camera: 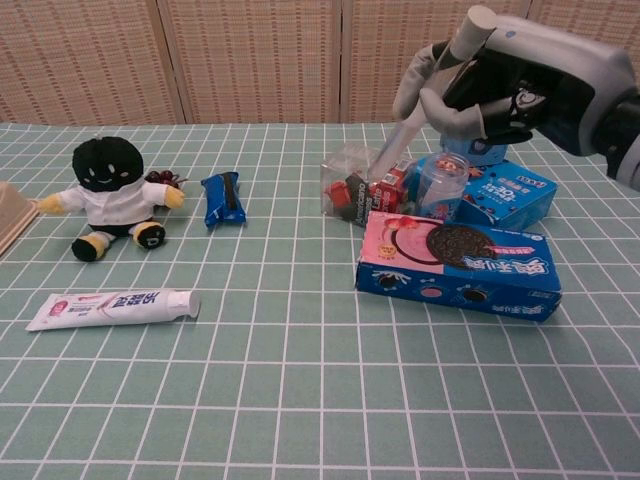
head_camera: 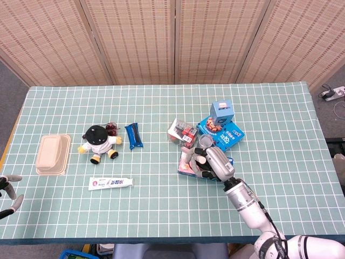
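Snack boxes point(camera: 458, 264) crowd right hand point(camera: 478, 85); open table point(camera: 290, 400) leftward.

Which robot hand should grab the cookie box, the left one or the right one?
Probably the right hand: it holds a clear tube just above the cookie box. The left hand sits at the table's far left edge, beyond the toothpaste tube.
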`<state>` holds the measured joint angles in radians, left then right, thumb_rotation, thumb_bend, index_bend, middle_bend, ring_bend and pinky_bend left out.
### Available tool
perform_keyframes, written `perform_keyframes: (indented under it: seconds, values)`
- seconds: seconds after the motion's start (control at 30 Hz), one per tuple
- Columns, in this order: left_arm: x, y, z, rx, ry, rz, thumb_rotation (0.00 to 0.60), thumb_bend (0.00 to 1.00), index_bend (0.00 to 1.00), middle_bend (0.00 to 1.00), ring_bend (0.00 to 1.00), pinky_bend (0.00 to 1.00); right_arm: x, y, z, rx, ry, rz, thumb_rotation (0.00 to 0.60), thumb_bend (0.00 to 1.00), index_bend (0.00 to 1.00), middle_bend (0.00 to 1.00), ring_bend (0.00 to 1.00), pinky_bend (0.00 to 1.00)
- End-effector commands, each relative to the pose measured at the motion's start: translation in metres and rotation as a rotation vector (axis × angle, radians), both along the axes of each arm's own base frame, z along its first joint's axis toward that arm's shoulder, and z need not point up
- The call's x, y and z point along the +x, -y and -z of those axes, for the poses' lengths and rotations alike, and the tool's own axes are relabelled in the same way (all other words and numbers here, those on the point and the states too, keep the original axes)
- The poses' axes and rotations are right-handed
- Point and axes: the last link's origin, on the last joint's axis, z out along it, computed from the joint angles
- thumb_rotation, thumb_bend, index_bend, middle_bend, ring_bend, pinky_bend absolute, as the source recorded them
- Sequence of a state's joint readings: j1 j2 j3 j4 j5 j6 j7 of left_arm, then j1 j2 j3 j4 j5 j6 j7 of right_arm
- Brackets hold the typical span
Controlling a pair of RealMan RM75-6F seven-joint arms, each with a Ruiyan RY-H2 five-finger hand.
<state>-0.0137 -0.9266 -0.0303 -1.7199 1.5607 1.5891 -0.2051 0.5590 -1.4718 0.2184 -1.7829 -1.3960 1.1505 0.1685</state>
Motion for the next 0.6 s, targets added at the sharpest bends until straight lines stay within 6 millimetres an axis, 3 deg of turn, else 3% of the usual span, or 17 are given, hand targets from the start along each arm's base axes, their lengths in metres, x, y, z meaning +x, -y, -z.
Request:
perform_keyframes:
  seconds: [0.03, 0.13, 0.43, 0.53, 0.6]
  values:
    - [0.000, 0.000, 0.000, 0.001, 0.001, -0.001, 0.600, 0.33, 0.44, 0.63, 0.47, 0.53, 0.000, -0.006, 0.012, -0.170, -0.142, -0.110, 0.600, 0.58, 0.78, 1.00, 1.00, 1.00]
    - [0.000, 0.000, -0.001, 0.002, 0.002, -0.001, 0.600, 0.33, 0.44, 0.63, 0.47, 0.53, 0.002, -0.010, 0.015, -0.156, -0.112, -0.110, 0.600, 0.58, 0.78, 1.00, 1.00, 1.00]
    - [0.000, 0.001, -0.001, 0.002, 0.003, 0.001, 0.600, 0.33, 0.44, 0.63, 0.47, 0.53, 0.006, -0.018, 0.006, 0.267, 0.214, 0.047, 0.600, 0.58, 0.78, 1.00, 1.00, 1.00]
    - [0.000, 0.001, -0.001, 0.001, 0.001, 0.002, 0.600, 0.33, 0.44, 0.63, 0.47, 0.53, 0.005, -0.018, 0.004, 0.287, 0.204, 0.043, 0.600, 0.58, 0.78, 1.00, 1.00, 1.00]
    - [0.001, 0.001, 0.000, 0.001, -0.001, 0.002, 0.600, 0.33, 0.44, 0.63, 0.47, 0.53, 0.000, -0.014, 0.003, 0.184, 0.105, -0.010, 0.600, 0.58, 0.78, 1.00, 1.00, 1.00]
